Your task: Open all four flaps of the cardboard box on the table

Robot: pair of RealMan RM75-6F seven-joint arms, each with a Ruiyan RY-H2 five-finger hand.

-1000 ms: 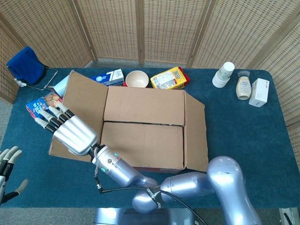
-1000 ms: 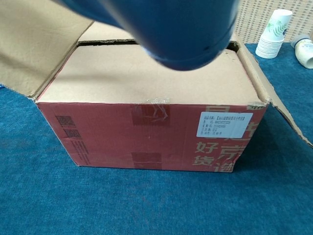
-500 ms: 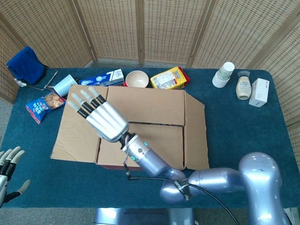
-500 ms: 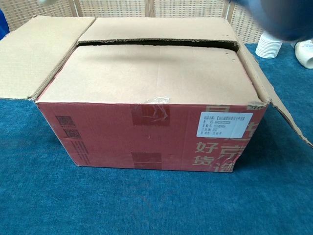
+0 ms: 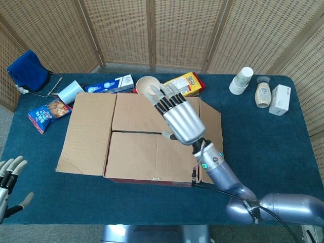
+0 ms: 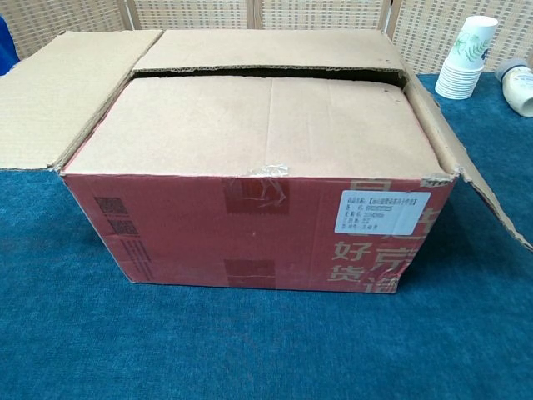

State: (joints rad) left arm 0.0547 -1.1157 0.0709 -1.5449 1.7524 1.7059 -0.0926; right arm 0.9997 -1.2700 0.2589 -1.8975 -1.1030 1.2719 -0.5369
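The cardboard box (image 5: 136, 152) stands mid-table, its red front (image 6: 258, 225) facing the chest view. Its left flap (image 5: 86, 134) lies folded out flat and its right flap (image 5: 212, 119) slants outward. The near flap (image 6: 266, 125) and the far flap (image 6: 266, 50) lie flat over the top, with a dark slit between them. My right hand (image 5: 177, 116) hovers above the box's right half, fingers spread, holding nothing. At the bottom left corner of the head view my left hand (image 5: 9, 187) hangs off the table, fingers apart and empty. The chest view shows neither hand.
Behind the box sit a bowl (image 5: 147, 83), a yellow snack bag (image 5: 183, 84), a blue-white carton (image 5: 109, 85) and a tipped cup (image 5: 70, 92). A snack packet (image 5: 47, 114) lies at the left. Stacked paper cups (image 5: 242, 80), a jar (image 5: 262, 92) and a white carton (image 5: 280, 99) stand at the back right.
My right hand has swung from the left flap across the box to its right half, and its arm has left the chest view. The left flap stays folded out.
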